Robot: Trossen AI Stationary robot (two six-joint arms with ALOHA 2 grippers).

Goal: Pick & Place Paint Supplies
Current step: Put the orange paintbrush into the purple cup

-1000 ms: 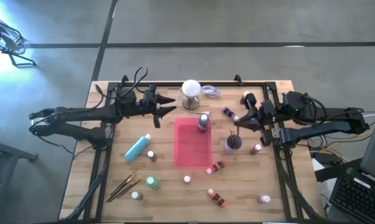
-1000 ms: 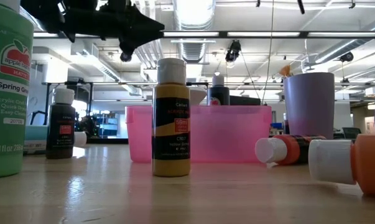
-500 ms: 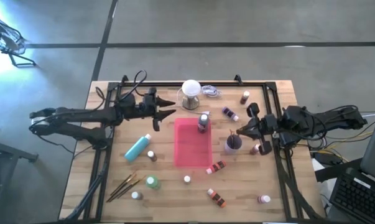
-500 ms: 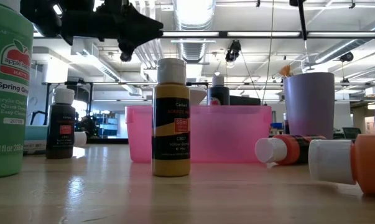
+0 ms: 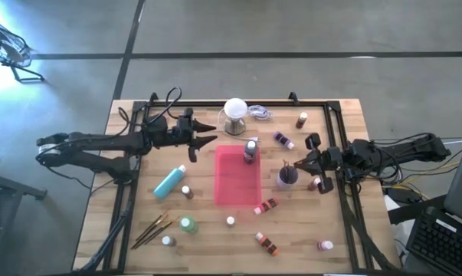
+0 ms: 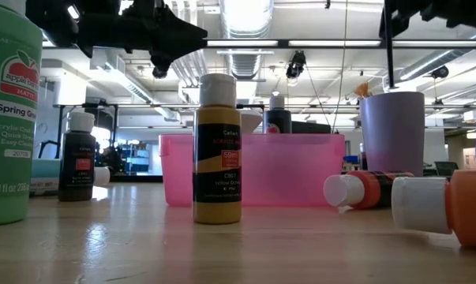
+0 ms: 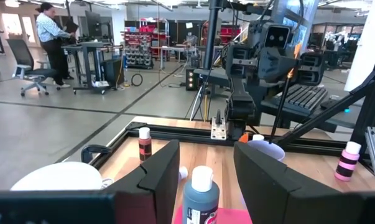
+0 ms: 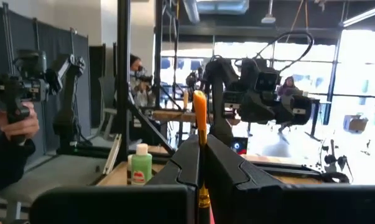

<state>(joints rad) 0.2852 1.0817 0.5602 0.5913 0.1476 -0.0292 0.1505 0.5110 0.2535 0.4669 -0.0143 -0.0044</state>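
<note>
While the right hand (image 5: 296, 163) sits clamped shut on a thin orange-bristled brush (image 8: 199, 118), it hangs just over the lilac cup (image 5: 286, 176), right of the pink tray (image 5: 237, 180) on the bench (image 5: 139, 199). Left hand (image 5: 212, 130) hovers near the bench's back left w/ fingers parted, nothing betw. them, pointing toward the dark bottle (image 5: 250, 149) standing at the tray's back corner. Labels: big green bottle (image 6: 10, 118) reads "Apple Barrel", "Spring Gr…", "8 fl oz"; mustard-yellow bottle (image 6: 217, 150) has small print on a red/black label, too fine to read. Teal bottle (image 5: 169, 182) lies tilted left of the tray; brushes (image 5: 155, 228) lie front left. Small bottles are scattered elsewhere, an orange one (image 6: 362, 190) on its side off the tray's front right corner.
</note>
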